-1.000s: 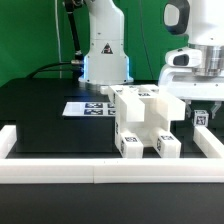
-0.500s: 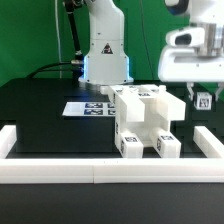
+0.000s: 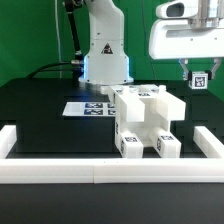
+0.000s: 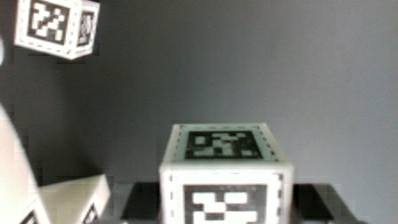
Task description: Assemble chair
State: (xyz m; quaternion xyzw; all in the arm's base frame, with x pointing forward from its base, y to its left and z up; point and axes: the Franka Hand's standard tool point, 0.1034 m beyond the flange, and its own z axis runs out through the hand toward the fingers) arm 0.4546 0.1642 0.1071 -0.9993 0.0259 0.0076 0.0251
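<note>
The partly built white chair [image 3: 145,122] stands on the black table just behind the front rail, with tags on its legs. My gripper [image 3: 198,74] hangs high at the exterior view's right, above and to the right of the chair. It is shut on a small white tagged post [image 3: 198,81], held clear of the table. In the wrist view the post [image 4: 222,170] stands between my dark fingers, with my gripper [image 4: 222,208] closed around its upper part. A white chair part [image 4: 39,190] shows beside it, and another tagged white piece [image 4: 57,25] lies further off.
The marker board [image 3: 88,108] lies flat behind the chair. A low white border rail [image 3: 100,172] runs along the table front and up both sides. The arm's white base [image 3: 105,50] stands at the back centre.
My gripper has risen from near the table beside the chair to well above it, carrying the small post up with it. The chair has not moved.
</note>
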